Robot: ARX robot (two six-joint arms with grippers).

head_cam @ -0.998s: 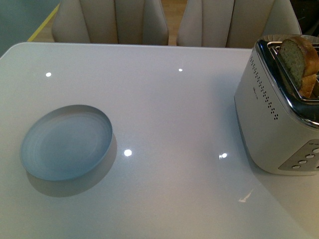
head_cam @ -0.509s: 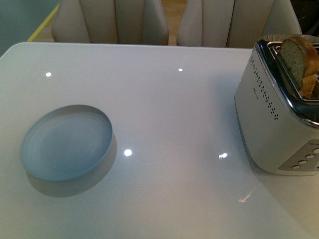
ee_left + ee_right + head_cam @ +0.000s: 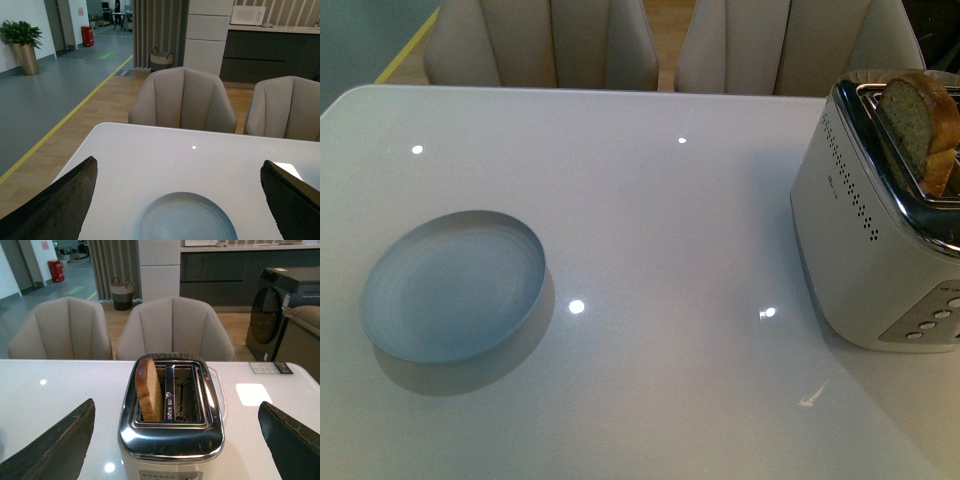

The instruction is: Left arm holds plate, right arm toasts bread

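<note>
The pale blue-grey plate [image 3: 453,285] lies empty on the white table [image 3: 660,220] at the left. In the left wrist view the plate [image 3: 185,220] sits between and below the wide-apart fingers of my open left gripper [image 3: 182,205], which hangs above it without touching. The bread [image 3: 918,118] stands upright in one slot of the silver toaster [image 3: 880,230] at the table's right. From the right wrist view the bread [image 3: 149,390] sticks out of the toaster [image 3: 172,435], with my open right gripper [image 3: 177,442] spread wide on either side, short of it. Neither arm shows in the front view.
Beige chairs [image 3: 540,45] line the table's far edge. The toaster's second slot [image 3: 185,392] is empty. Its buttons [image 3: 930,320] face the near side. Beyond the table are a wood floor and cabinets [image 3: 207,35].
</note>
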